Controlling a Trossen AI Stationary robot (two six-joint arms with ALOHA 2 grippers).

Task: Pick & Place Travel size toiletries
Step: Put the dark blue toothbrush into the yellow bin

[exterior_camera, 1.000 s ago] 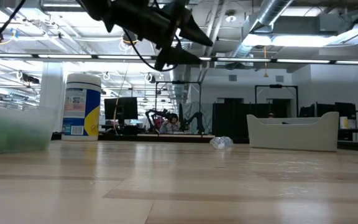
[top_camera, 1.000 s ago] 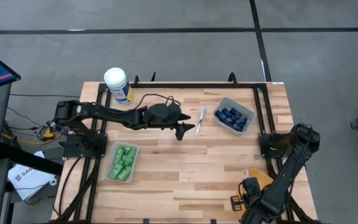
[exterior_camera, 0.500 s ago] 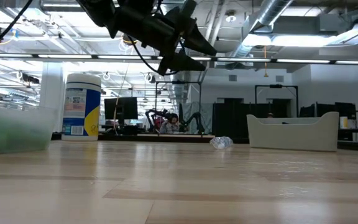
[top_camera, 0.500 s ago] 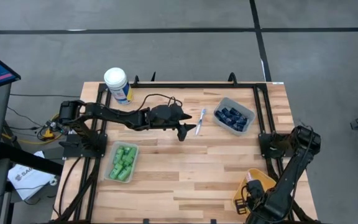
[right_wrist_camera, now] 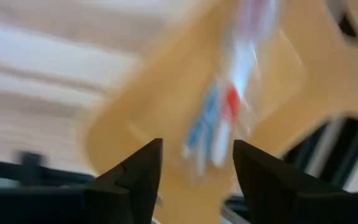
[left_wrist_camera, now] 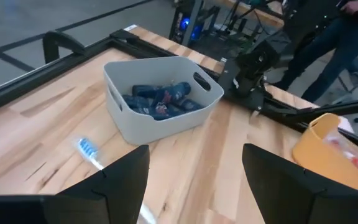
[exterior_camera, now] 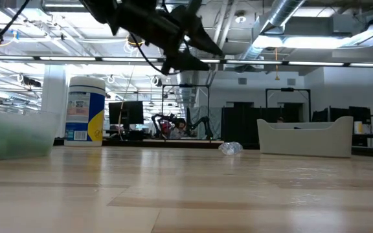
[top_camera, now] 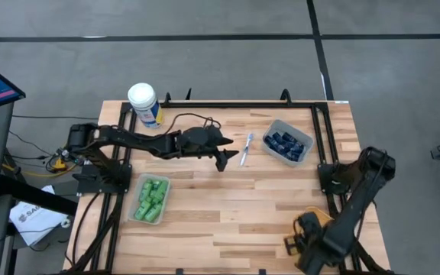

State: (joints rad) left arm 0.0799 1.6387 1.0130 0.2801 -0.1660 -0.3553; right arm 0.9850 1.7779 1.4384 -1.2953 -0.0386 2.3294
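A white-and-blue toothbrush (top_camera: 246,149) lies flat on the wooden table, its blue head (left_wrist_camera: 89,149) showing in the left wrist view. My left gripper (top_camera: 224,161) hangs open above the table just left of it, touching nothing, and shows high in the low view (exterior_camera: 199,50). A grey bin (top_camera: 270,136) at the far right holds dark navy tubes (left_wrist_camera: 163,102). A clear bin (top_camera: 135,211) at the near left holds green bottles (top_camera: 152,198). My right gripper (right_wrist_camera: 197,168) stands open over a yellow bin (right_wrist_camera: 166,93) at the near right, in which blurred toothbrushes (right_wrist_camera: 225,112) lie.
A large white-lidded canister (top_camera: 143,102) with a blue-and-yellow label stands at the far left corner. A black frame (top_camera: 228,105) runs along the table's edges. Bare wood lies between the bins in the table's middle and near part.
My right gripper drew toward the table's near edge, baring more of the yellow bin, then came back over it.
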